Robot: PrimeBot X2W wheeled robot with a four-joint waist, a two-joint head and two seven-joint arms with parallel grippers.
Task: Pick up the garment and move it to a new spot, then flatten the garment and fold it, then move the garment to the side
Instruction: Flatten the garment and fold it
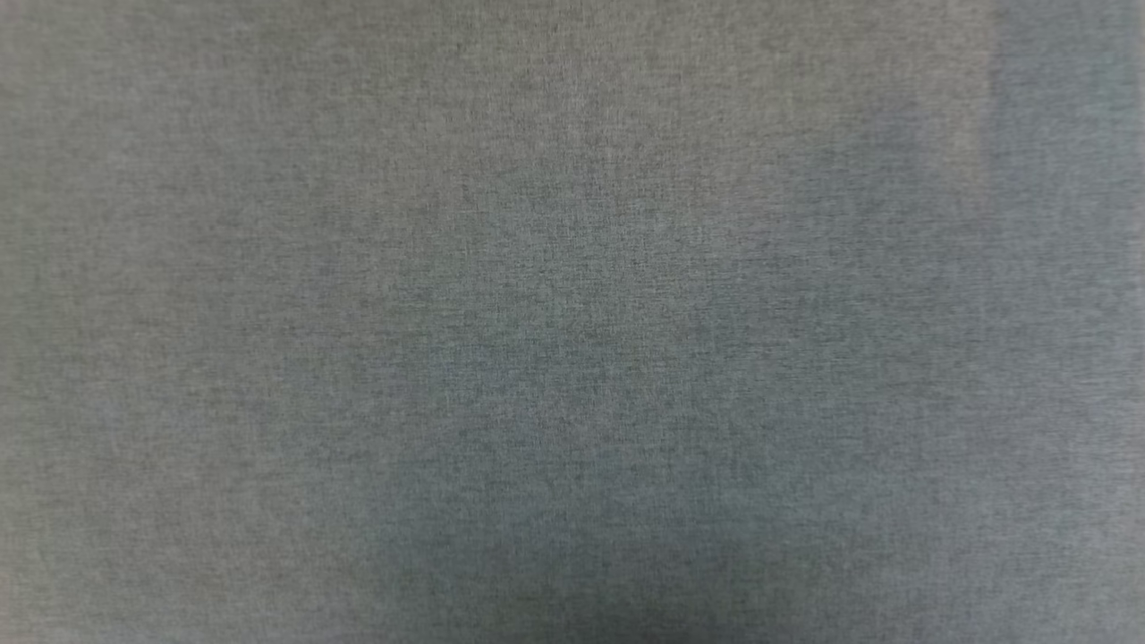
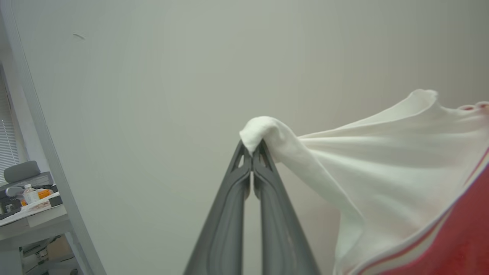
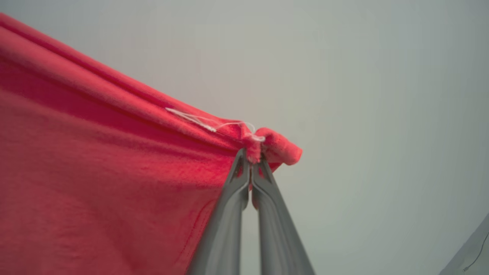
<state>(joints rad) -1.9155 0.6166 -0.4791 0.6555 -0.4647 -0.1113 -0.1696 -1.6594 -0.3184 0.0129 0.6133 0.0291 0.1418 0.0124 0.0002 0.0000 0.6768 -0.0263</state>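
The garment [image 2: 401, 168] hangs in the air, held at two places. In the left wrist view my left gripper [image 2: 252, 152] is shut on a bunched bit of its white sleeve, and the white cloth spreads away to the right toward striped trim and the red body [image 2: 466, 236]. In the right wrist view my right gripper [image 3: 251, 157] is shut on a red hem corner of the garment [image 3: 95, 183], where a loose white thread [image 3: 214, 125] trails. The red cloth stretches off to the left of those fingers.
The head view looks down on a plain grey fabric surface [image 1: 572, 322] with a soft shadow near the bottom. A pale wall [image 2: 153, 95] stands behind the left gripper. A cluttered desk [image 2: 30, 214] and a grey frame post [image 2: 49, 152] sit at the far left.
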